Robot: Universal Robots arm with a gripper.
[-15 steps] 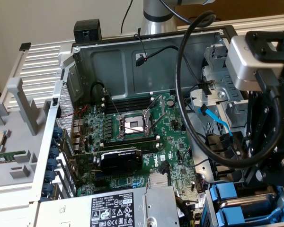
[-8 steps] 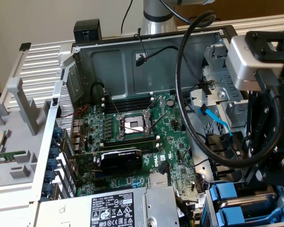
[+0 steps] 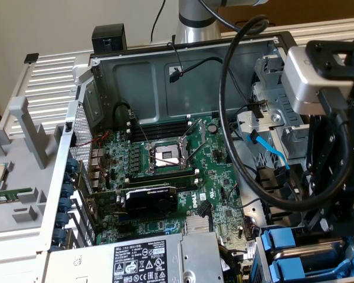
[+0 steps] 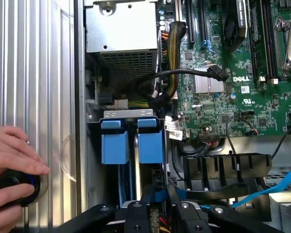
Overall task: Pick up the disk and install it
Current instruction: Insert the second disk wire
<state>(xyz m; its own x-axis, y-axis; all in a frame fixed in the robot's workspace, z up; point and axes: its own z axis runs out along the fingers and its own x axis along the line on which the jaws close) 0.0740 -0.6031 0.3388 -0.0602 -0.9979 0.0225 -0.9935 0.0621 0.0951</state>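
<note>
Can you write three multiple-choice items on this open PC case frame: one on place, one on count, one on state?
1. Where do the bright blue plastic drive frames sit?
A. in the bay beside the green motherboard
B. on the ribbed table
C. in the person's hand

2. How many blue frame ends show side by side in the wrist view?
A. one
B. two
C. four

3. The person's hand is
A. on a black round knob
B. holding a cable
C. inside the case

Answers: A, the frames stand in the bay; B, two ends; A, fingers rest on the knob.
</note>
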